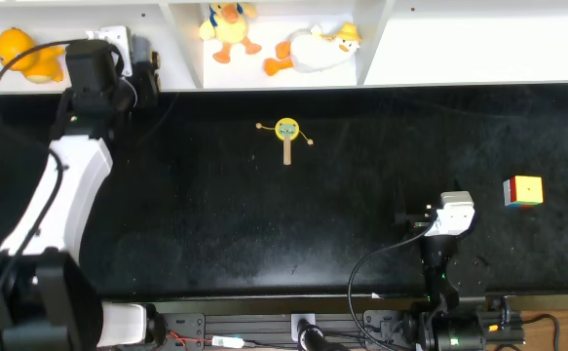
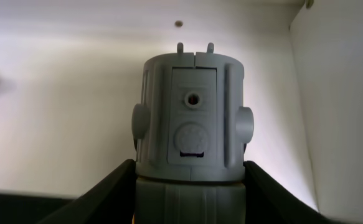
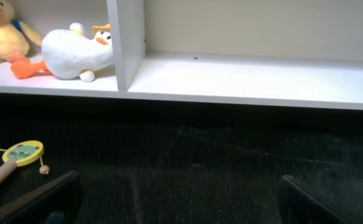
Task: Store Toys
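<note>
A grey toy robot (image 2: 190, 112) stands upright between the fingers of my left gripper (image 2: 190, 190), which is shut on its lower body inside the left compartment of the white shelf (image 2: 56, 124). From above, that gripper (image 1: 132, 60) is at the shelf's left end, next to an orange duck (image 1: 20, 54). My right gripper (image 1: 449, 216) hangs well above the black table near the front, open and holding nothing. On the table lie a small rattle drum (image 1: 286, 132) and a colour cube (image 1: 523, 191).
A yellow plush duck (image 1: 230, 24) and a white plush goose (image 1: 313, 49) occupy the middle compartment. The right compartment (image 3: 249, 74) has a bare floor. A white divider (image 3: 125, 43) separates the two. Black table (image 1: 186, 224) stretches between the arms.
</note>
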### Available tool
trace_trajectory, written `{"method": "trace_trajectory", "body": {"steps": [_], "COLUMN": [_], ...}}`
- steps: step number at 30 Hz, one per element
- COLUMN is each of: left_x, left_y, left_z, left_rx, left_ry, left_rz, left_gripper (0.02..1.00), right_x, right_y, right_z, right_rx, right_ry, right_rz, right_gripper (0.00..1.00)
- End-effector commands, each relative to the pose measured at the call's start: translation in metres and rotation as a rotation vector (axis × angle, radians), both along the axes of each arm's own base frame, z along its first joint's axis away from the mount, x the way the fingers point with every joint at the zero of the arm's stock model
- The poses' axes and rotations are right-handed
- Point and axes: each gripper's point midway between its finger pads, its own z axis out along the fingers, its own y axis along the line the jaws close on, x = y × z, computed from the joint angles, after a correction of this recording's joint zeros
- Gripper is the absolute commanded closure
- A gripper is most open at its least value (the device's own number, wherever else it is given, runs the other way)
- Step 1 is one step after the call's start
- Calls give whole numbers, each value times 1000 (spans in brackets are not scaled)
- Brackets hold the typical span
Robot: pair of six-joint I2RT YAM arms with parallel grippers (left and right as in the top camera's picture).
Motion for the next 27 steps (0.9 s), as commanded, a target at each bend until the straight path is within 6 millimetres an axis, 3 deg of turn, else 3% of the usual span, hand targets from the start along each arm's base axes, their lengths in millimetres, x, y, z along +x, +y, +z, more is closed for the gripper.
{"method": "trace_trajectory", "body": {"steps": [1,8,9,11,16,21,27], "left_x": [18,29,29,29,29,14,-33], "left_y": [-4,1,2,2,2,1,8], "left_z": [17,10,7,4,0,-1,2], "left_rx": [7,23,24,24,24,24,55], "left_ry": [-66,-83,-78,-71,-59,-9,83], "left_rz": [-18,3,6,6,5,5,32], "left_gripper": [551,549,511,299,23,20,20], "right_x": [-1,-1,-1,-1,-1,-1,-1], "right_y": [1,1,1,1,1,1,1], "right_z": [4,4,4,4,4,4,4], "right_rx": [3,3,3,3,3,3,3], "right_ry": [-14,-14,-14,-14,-14,-14,-14], "right_rz": [2,2,2,2,2,2,2], "right_gripper": [5,5,5,7,5,5,5]}}
